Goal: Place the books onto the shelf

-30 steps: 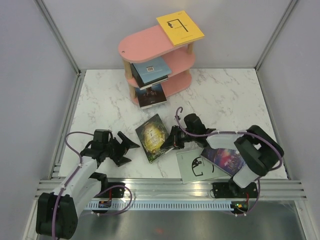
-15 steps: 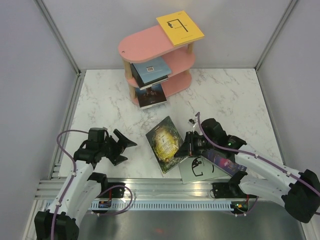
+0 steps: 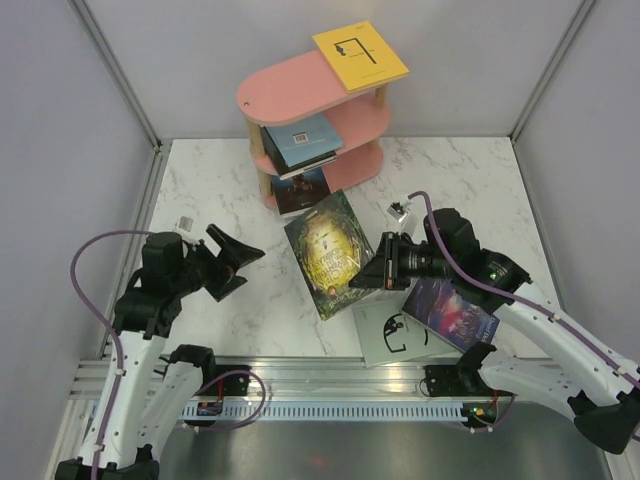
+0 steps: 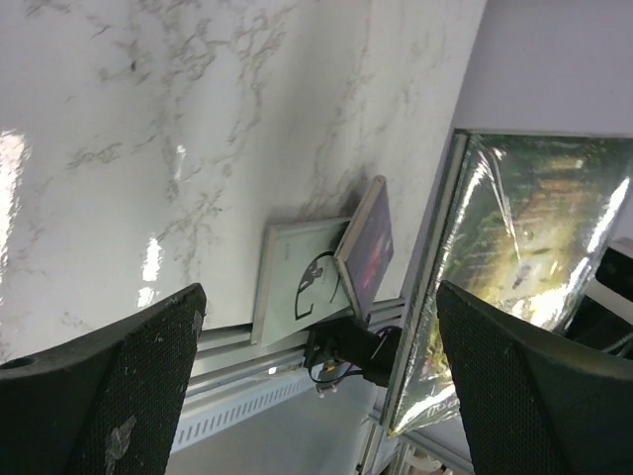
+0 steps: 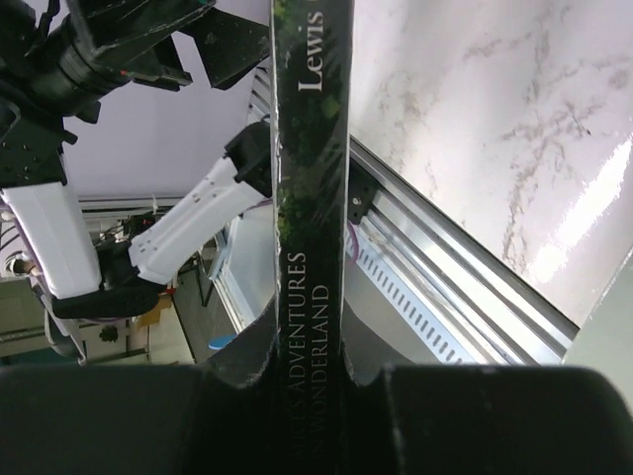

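Note:
The pink three-tier shelf (image 3: 300, 90) stands at the back of the table. It carries a yellow book (image 3: 360, 57) on top, a blue book (image 3: 300, 140) on the middle board and a dark book (image 3: 302, 192) on the bottom board. My right gripper (image 3: 372, 272) is shut on the right edge of a dark green-gold book (image 3: 330, 252), held tilted above the table; its spine (image 5: 312, 247) runs between the jaws (image 5: 312, 396). A pale grey book (image 3: 392, 335) and a purple galaxy book (image 3: 450, 312) lie at the front. My left gripper (image 3: 235, 258) hangs open, left of the held book.
White marble table (image 3: 450, 190) with grey walls on three sides and a metal rail (image 3: 330, 375) along the front edge. In the left wrist view the pale grey book (image 4: 297, 282), the purple book (image 4: 368, 247) and the held book (image 4: 514, 267) show between the fingers (image 4: 119, 386).
My right gripper has lifted the green-gold book off the table and carried it back toward the shelf. My left arm has risen and drawn back to the left, still open.

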Controlling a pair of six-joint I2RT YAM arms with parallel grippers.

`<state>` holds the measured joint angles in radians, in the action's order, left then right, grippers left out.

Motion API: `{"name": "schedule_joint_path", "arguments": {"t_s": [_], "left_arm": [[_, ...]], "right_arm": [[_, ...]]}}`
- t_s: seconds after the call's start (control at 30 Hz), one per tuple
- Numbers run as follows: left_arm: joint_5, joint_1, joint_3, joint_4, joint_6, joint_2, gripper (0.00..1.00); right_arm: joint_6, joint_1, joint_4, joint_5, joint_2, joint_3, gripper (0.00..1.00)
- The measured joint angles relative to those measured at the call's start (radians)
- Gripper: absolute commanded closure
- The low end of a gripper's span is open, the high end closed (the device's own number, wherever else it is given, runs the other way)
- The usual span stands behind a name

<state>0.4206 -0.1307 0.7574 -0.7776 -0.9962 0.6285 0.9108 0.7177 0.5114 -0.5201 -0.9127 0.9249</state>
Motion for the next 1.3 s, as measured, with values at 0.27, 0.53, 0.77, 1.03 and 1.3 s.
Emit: {"name": "schedule_joint_path", "arguments": {"t_s": [0.27,0.53,0.77,1.03,1.3], "left_arm": [[0.068,0.0,0.227,0.06,0.022,0.041,0.0],[0.201,0.0,0.183,0.295,-0.04,-0.005,0.0],[0.221,0.0,0.028,0.596,-0.226,-0.081,0.0],[0.219,0.0,0.003,0.787,-0.326,-0.009,0.0],[0.217,0.0,0.051,0.859,-0.346,0.085,0.43]], "right_arm": [[-0.04,0.0,0.05,0.007,-0.211,0.32,1.0],[-0.006,0.0,0.024,-0.016,-0.329,0.486,1.0],[0.166,0.0,-0.195,-0.085,-0.313,0.421,1.0],[0.296,0.022,-0.343,-0.148,-0.308,0.343,1.0],[0.343,0.074,-0.426,-0.166,-0.312,0.335,1.0]]}}
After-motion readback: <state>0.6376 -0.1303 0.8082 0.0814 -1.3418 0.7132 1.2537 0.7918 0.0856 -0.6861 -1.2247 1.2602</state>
